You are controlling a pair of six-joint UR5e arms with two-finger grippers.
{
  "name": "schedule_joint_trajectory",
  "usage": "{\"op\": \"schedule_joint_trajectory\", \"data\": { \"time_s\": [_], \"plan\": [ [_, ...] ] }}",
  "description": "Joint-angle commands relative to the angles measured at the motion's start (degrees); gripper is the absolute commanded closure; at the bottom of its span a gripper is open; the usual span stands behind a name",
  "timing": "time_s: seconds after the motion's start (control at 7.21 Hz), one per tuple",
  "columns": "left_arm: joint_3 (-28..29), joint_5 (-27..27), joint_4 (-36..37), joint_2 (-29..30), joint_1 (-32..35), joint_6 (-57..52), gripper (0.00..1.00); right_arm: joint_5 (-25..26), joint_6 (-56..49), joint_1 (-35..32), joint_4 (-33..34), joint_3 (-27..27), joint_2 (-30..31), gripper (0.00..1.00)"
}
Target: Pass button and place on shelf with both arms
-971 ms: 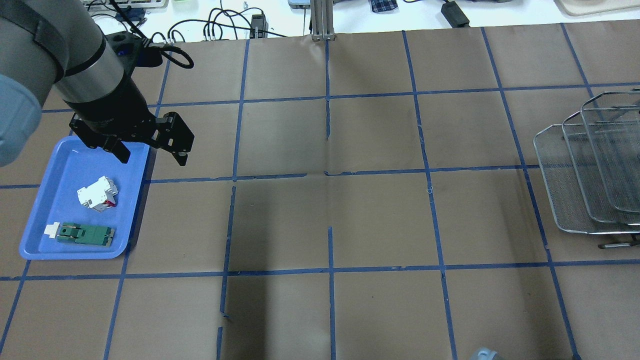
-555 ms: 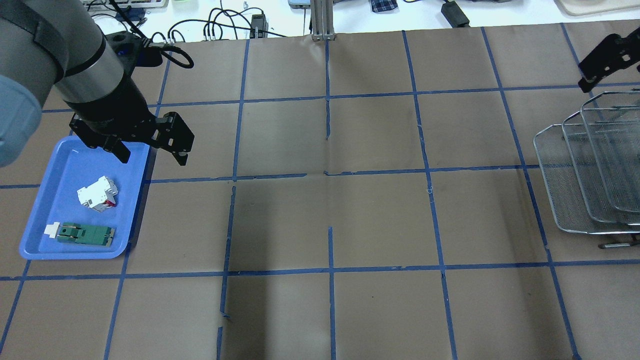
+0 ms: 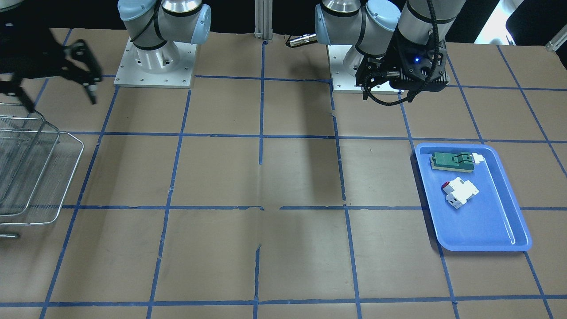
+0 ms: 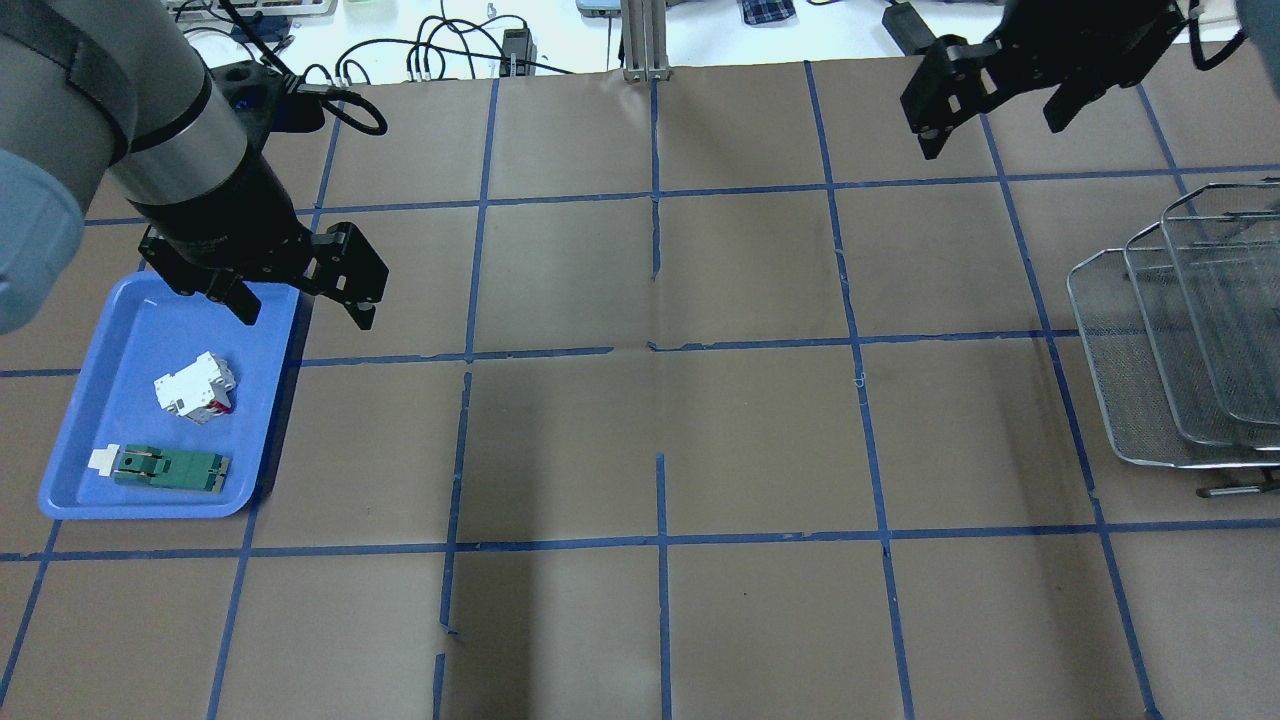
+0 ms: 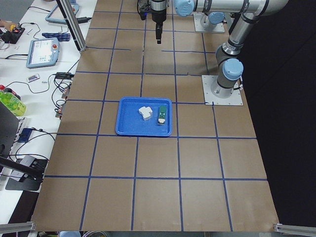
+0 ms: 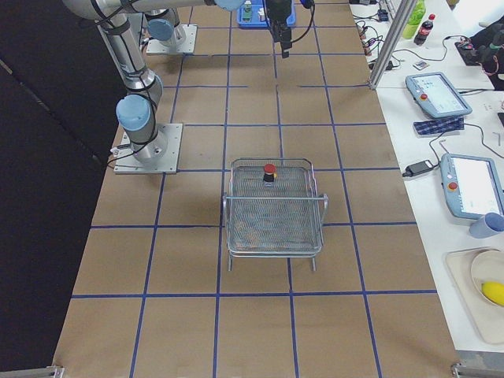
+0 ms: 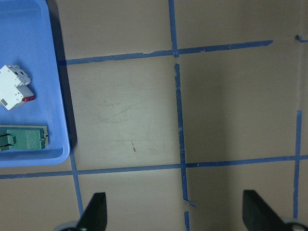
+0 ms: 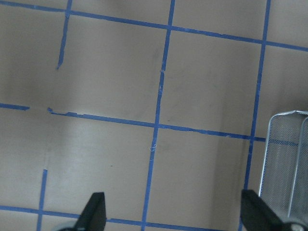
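Button point(image 6: 269, 172) stands upright, red cap up, on an upper tray of the shelf point(image 6: 276, 228). The right gripper point(image 4: 990, 118) hangs over the table, apart from the shelf, jaws spread and empty. The left gripper point(image 4: 303, 312) hovers at the blue tray's point(image 4: 120, 310) edge, jaws wide, holding nothing; a white block point(image 4: 195, 387) and green part point(image 4: 170, 467) lie inside

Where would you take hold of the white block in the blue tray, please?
Probably from straight above, closing on the white block across its two long sides near the middle, away from the red tab. It lies flat and skewed in the blue tray, so the grip needs turning to match. The tray's raised rim hinders a sideways approach; the green part lies clear of it.
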State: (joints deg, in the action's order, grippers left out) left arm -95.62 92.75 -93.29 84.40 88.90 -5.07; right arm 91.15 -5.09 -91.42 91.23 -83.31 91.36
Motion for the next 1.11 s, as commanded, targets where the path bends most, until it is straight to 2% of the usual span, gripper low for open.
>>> {"op": "schedule_joint_trajectory", "data": {
  "time_s": [0.0, 0.42, 0.97],
  "plan": [
    [0.0, 0.0, 0.0, 0.0, 0.0, 0.1, 0.0, -0.3, 7.3, -1.8, -0.1, -0.7, -0.3, 0.0],
    [0.1, -0.1, 0.3, 0.1, 0.0, 0.1, 0.0, 0.1, 9.6, -1.0, -0.3, -4.2, 0.1, 0.0],
    [0.0, -0.2, 0.4, 0.1, 0.0, 0.4, 0.0, -0.1, 9.4, -1.0, -0.3, -4.5, 0.1, 0.0]
  ]
}}
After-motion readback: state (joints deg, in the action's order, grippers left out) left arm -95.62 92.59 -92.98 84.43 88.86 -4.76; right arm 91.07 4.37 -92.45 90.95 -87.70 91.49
